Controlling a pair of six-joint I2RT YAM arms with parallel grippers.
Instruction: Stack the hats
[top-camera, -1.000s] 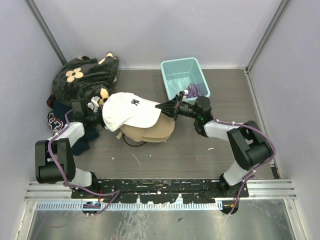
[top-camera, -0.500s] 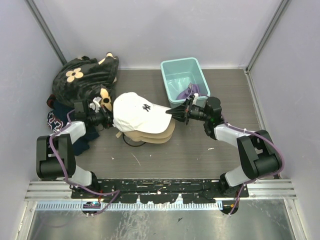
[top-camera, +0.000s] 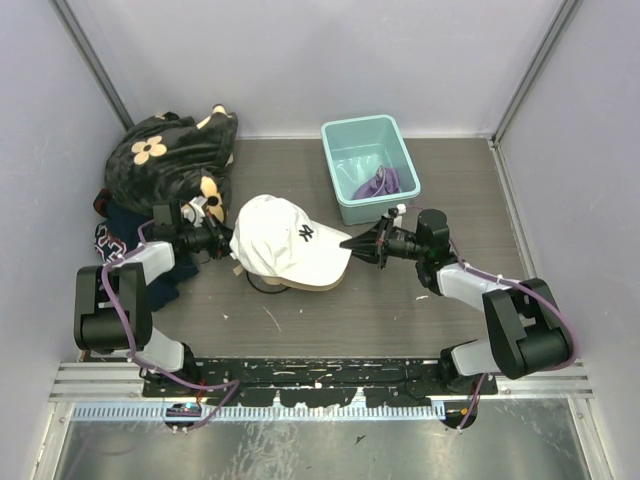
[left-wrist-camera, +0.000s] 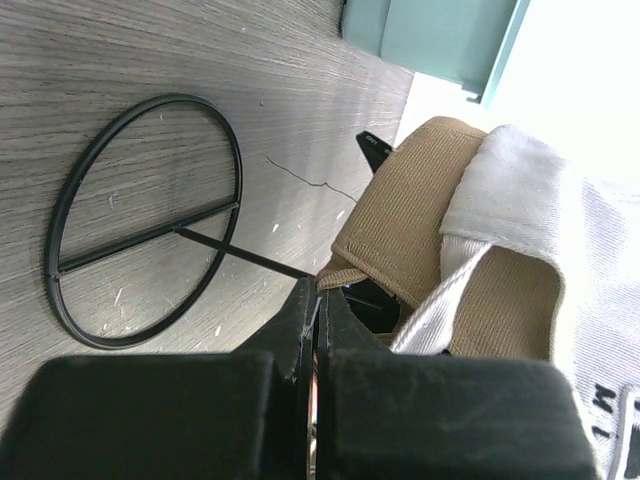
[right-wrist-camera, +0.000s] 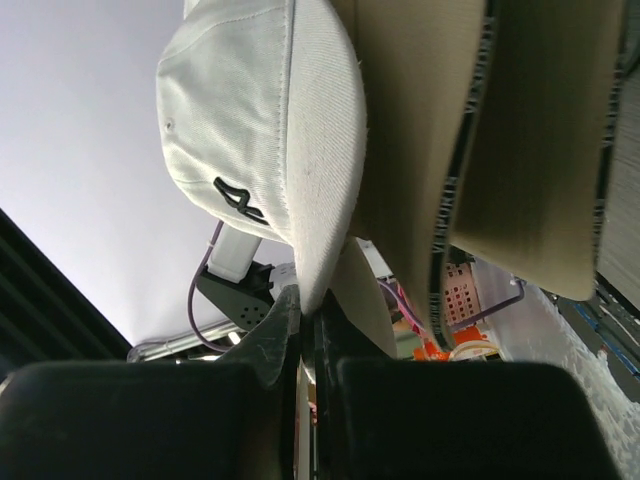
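The white cap (top-camera: 290, 250) lies on the tan cap (top-camera: 318, 282), on a black wire stand (top-camera: 262, 286) in the middle of the table. My right gripper (top-camera: 350, 243) is shut on the tip of the white cap's brim (right-wrist-camera: 320, 200); the tan brim (right-wrist-camera: 410, 150) lies right beside it. My left gripper (top-camera: 224, 243) is shut at the back of the caps. Its tips (left-wrist-camera: 318, 295) touch the tan cap's back strap (left-wrist-camera: 400, 220), with the white cap's strap (left-wrist-camera: 520, 200) beside them. The purple cap (top-camera: 378, 183) lies in the teal bin (top-camera: 345, 135). No black cap shows.
Big black fabric with tan flowers (top-camera: 160, 150) and dark navy clothing (top-camera: 112, 240) are piled at the far left, behind my left arm. The stand's ring base (left-wrist-camera: 150, 220) rests on the wood-grain table. Grey walls close in three sides.
The right gripper has drawn the white cap's brim to the right and towards me and lowered it. The right arm drew back to the right.
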